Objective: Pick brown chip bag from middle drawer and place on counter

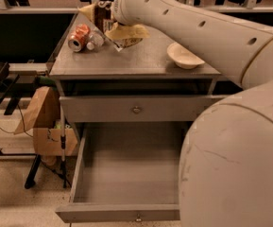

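The brown chip bag (104,17), dark brown with pale yellow ends, hangs just above the back left of the counter (140,63). My gripper (112,19) sits at the end of the arm reaching in from the upper right. It is shut on the bag and mostly hidden behind the wrist and the bag. The middle drawer (117,213) is pulled fully open below, and its inside shows nothing in it.
An orange soda can (78,37) and a clear plastic bottle (96,39) lie on the counter's left, right beside the bag. A white bowl (184,56) stands at the right. The upper drawer (136,109) is slightly open. A cardboard box (44,124) stands left of the cabinet. My body (240,169) fills the lower right.
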